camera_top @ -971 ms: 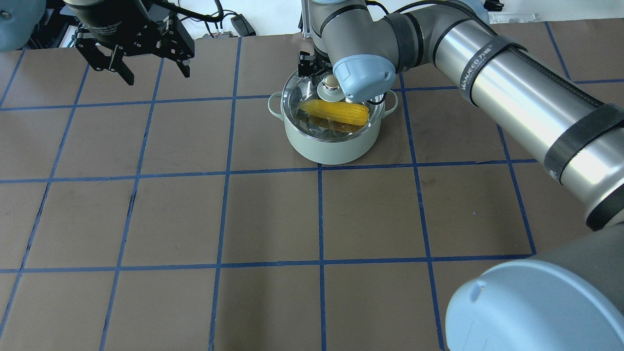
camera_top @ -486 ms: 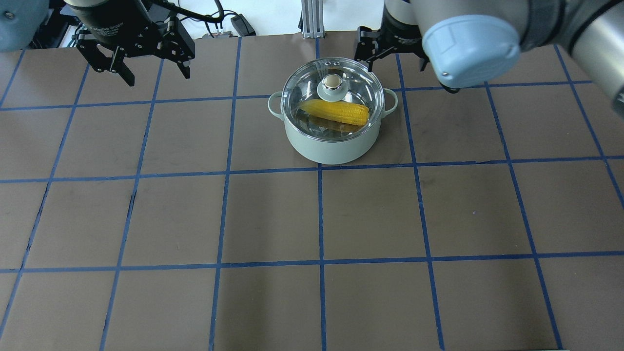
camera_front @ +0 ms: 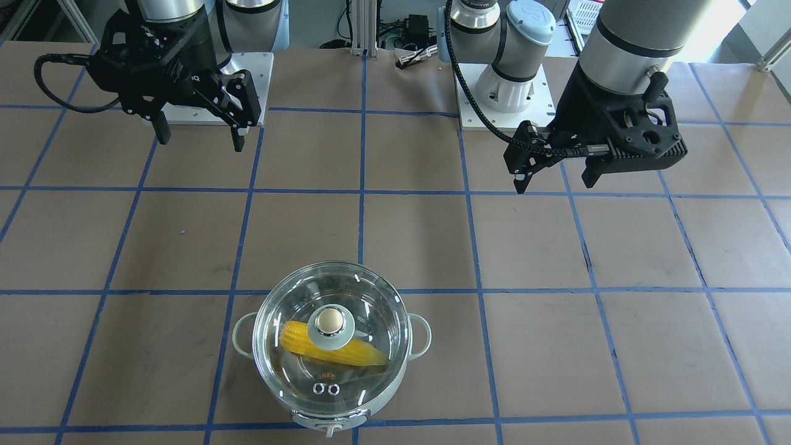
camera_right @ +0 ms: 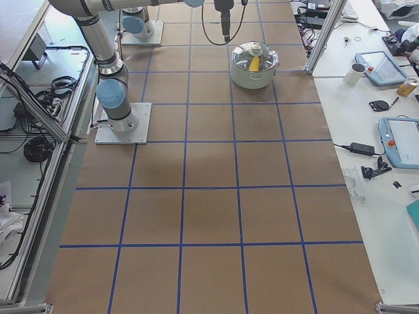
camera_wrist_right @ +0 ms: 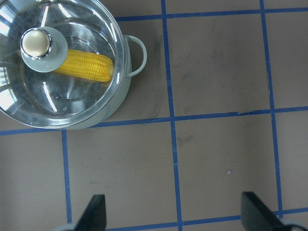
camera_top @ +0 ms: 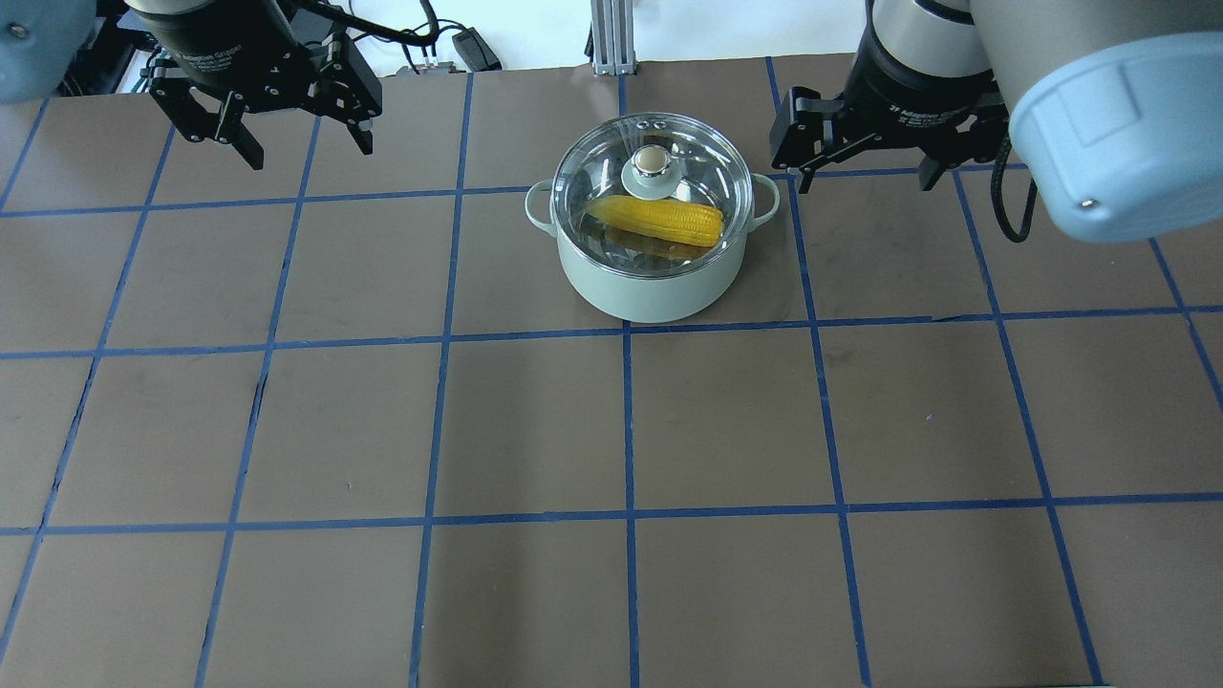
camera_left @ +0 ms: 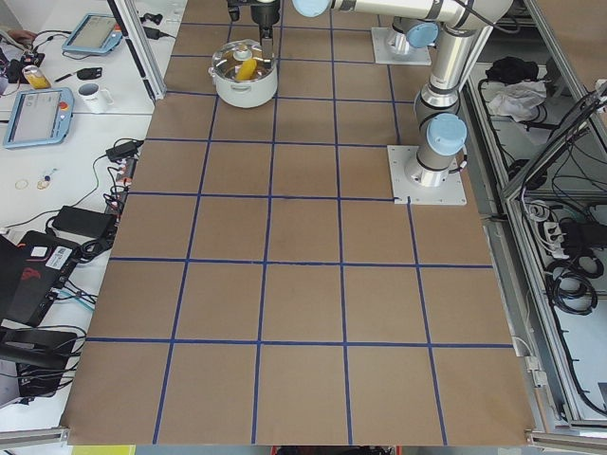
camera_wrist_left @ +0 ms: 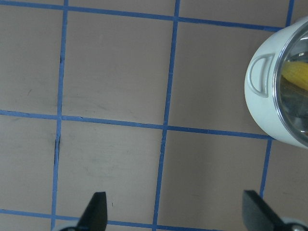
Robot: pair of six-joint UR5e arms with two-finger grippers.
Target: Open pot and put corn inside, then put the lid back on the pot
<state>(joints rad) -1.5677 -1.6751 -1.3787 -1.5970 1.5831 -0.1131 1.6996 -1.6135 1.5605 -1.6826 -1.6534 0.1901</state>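
The mint-green pot (camera_top: 650, 287) stands at the table's far middle. The clear glass lid (camera_top: 693, 158) sits on it, its beige knob (camera_top: 651, 161) on top. The yellow corn (camera_top: 669, 221) lies inside, seen through the glass. My right gripper (camera_top: 865, 179) is open and empty, just right of the pot and above the table. Its wrist view shows the lid (camera_wrist_right: 77, 101), the corn (camera_wrist_right: 89, 67) and the pot's handle (camera_wrist_right: 137, 55). My left gripper (camera_top: 308, 148) is open and empty, far left of the pot. The left wrist view shows only the pot's edge (camera_wrist_left: 262, 96).
The table is brown paper with a blue tape grid. The arm bases (camera_front: 503, 93) stand at the robot's edge. Side benches with tablets and a mug (camera_right: 357, 72) lie beyond the table's far edge, close behind the pot.
My right gripper has left the lid's knob and moved off to the right of the pot. The lid stays on the pot. The left arm has not moved.
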